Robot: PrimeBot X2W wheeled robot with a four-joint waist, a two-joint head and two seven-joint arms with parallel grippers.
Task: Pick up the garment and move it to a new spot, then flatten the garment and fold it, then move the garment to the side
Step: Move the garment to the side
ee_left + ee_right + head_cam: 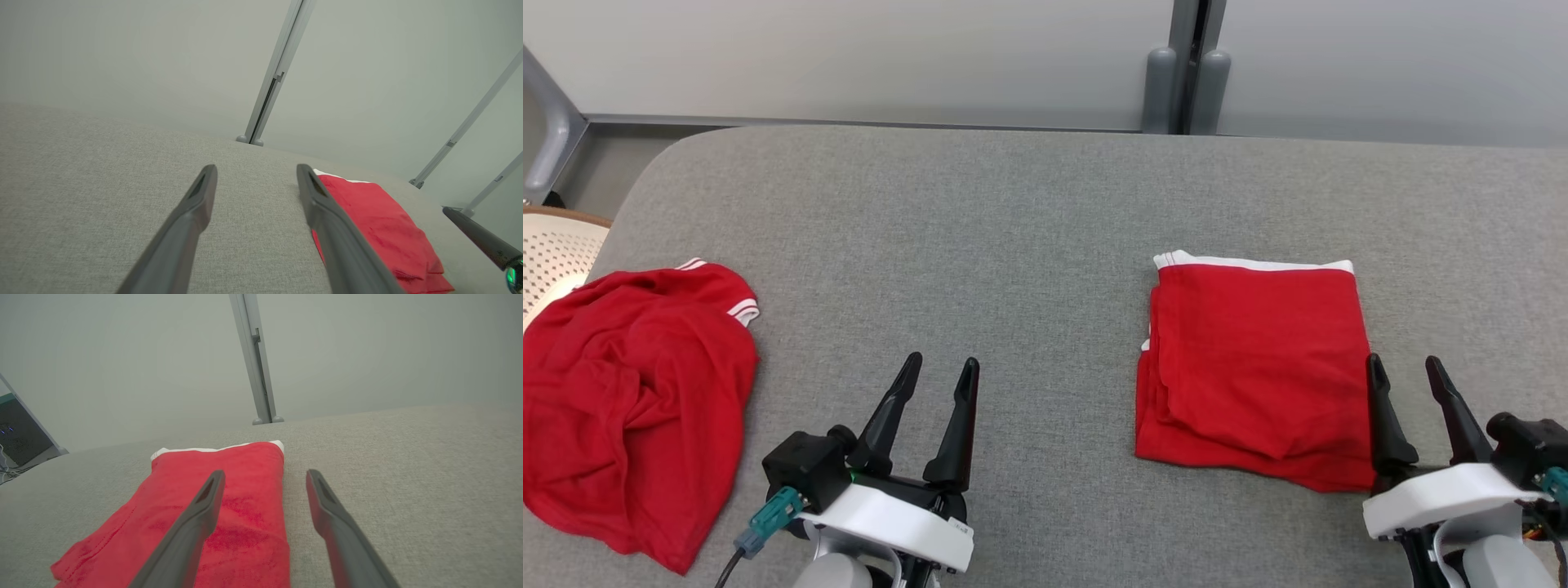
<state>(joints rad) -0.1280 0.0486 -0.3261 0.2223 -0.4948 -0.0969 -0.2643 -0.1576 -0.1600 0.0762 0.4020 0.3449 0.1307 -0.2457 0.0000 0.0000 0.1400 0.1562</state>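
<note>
A folded red garment with a white trim (1254, 371) lies flat on the right part of the grey fabric table (1029, 212). A second red garment (621, 400), crumpled, lies at the table's left edge. My left gripper (943, 359) hovers open over bare table between the two, holding nothing. My right gripper (1403, 359) is open at the folded garment's right edge, its left finger over the cloth. In the left wrist view the open left gripper (257, 167) has the folded garment (376, 216) to its right. In the right wrist view the open right gripper (265, 472) straddles that garment's (204, 465) right edge.
A cream perforated chair (551, 253) stands beyond the table's left edge, behind the crumpled garment. A grey partition post (1184, 82) rises behind the table's far edge. Bare table stretches across the middle and back. The right gripper's finger (478, 237) shows in the left wrist view.
</note>
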